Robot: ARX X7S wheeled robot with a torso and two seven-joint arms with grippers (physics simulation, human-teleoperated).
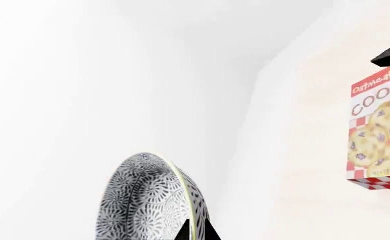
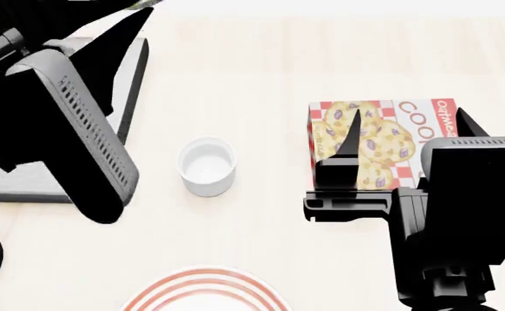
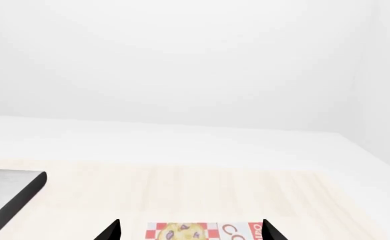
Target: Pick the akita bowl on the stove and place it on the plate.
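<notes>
In the left wrist view the akita bowl, white with a dense grey-black pattern, stands on edge against a blank white background. My left gripper is shut on its rim, one black fingertip on each side of the wall. In the head view my left arm covers most of the stove, and only a sliver of the bowl shows at the top edge. The plate, white with red rings, shows at the near edge of the table. My right gripper is open above the cookie box and holds nothing.
A small plain white cup stands between the stove and the plate. An oatmeal cookie box lies flat to the right, under my right gripper. A corner of the stove shows in the right wrist view.
</notes>
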